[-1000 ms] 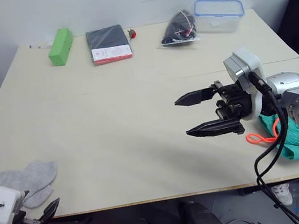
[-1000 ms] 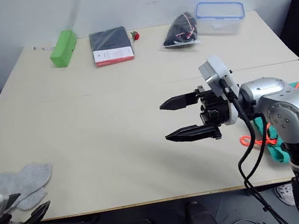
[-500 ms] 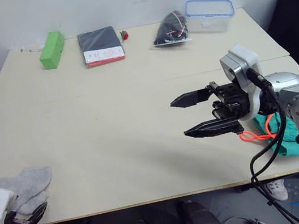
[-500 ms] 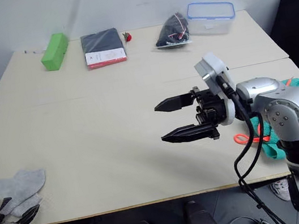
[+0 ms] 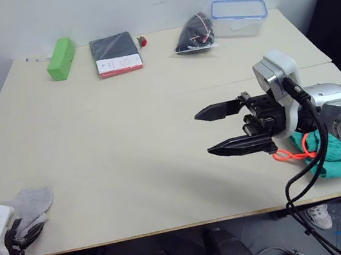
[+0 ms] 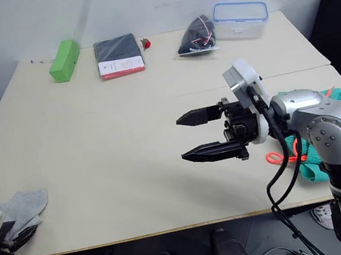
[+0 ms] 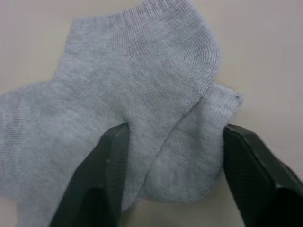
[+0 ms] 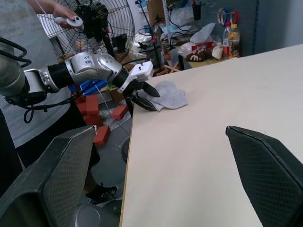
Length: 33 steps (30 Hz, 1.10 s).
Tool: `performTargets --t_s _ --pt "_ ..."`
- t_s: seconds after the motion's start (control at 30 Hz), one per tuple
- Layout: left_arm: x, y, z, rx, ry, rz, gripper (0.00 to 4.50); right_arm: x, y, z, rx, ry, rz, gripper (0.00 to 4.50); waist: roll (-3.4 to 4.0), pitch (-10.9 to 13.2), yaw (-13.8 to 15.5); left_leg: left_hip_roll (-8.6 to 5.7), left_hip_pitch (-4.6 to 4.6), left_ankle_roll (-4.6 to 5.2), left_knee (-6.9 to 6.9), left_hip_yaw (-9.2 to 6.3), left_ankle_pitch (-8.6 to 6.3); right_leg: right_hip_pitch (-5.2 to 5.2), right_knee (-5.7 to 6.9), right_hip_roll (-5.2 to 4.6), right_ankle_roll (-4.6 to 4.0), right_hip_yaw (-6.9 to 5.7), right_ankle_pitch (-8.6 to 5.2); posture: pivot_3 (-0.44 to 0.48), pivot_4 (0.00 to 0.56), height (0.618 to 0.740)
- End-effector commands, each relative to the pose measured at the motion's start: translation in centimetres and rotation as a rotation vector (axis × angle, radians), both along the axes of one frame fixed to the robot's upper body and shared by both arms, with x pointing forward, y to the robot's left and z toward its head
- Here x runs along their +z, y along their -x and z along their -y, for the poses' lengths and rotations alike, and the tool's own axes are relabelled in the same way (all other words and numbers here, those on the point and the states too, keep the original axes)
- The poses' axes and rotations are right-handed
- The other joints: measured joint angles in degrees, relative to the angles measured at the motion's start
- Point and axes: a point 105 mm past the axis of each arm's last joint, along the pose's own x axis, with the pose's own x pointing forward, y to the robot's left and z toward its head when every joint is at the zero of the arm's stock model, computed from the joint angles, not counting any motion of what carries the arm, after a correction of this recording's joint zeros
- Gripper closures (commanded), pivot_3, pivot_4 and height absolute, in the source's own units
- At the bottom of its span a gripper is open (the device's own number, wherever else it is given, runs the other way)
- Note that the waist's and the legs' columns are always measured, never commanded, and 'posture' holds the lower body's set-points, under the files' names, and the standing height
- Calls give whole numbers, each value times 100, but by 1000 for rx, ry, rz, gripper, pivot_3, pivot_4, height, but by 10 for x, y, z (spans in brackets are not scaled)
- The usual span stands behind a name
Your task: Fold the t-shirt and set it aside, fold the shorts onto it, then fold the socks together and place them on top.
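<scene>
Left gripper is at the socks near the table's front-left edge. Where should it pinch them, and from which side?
Judging by the overlap, pinch the socks where the two layers lie stacked, coming in from the table's near edge as the left gripper already straddles them, open; one grip there likely catches both.

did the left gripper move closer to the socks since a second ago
Yes. The left gripper has closed in on the socks at the table's near edge; its open fingers now straddle them.
</scene>
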Motion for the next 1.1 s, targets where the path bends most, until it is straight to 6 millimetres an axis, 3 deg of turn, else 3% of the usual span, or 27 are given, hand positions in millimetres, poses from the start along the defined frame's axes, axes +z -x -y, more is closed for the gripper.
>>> performTargets --t_s 0.03,0.2,0.23,0.47,0.6,0.73,0.9,1.1 --pt "-14 2 -4 62 29 -65 2766 10 7 3 -3 -11 50 0 4 0 3 1 0 2 0 0 1 0 2 0 -2 -4 -1 0 150 740" --pt "-3 -27 25 -35 97 -22 4334 8 9 5 -31 1 54 0 8 1 41 4 -4 -2 3 -2 11 3 7 -12 -2 -31 -1 0 150 740" --pt "0 -34 35 -78 115 0 4474 7 9 6 -39 6 56 0 11 0 65 4 -7 -2 3 -2 12 3 6 -18 -2 -36 -1 0 150 740" --pt "19 -76 111 -343 161 37 4474 0 12 13 -93 39 75 0 9 0 209 1 -48 -48 5 3 40 7 -16 -90 8 -109 1 0 150 740" --pt "44 -105 195 -565 323 31 4474 -16 3 24 -204 124 119 0 -4 -2 327 -5 -106 -43 23 2 45 -12 -36 -108 25 -130 9 0 150 740" --pt "51 -133 249 -657 313 16 4474 -26 -9 28 -318 150 148 0 -14 -6 317 -13 -138 -41 38 0 45 -11 -70 -106 77 -132 39 0 150 740" --pt "46 -156 296 -646 306 -35 4474 -33 -15 31 -398 166 177 0 -17 -5 287 -10 -129 -35 23 43 43 -25 -68 -84 87 -129 43 0 150 740" --pt "53 -161 343 -649 393 -58 4474 -44 -15 31 -432 196 200 0 -23 -2 332 -10 -131 -35 45 43 45 -27 -70 -77 91 -129 45 0 150 740"
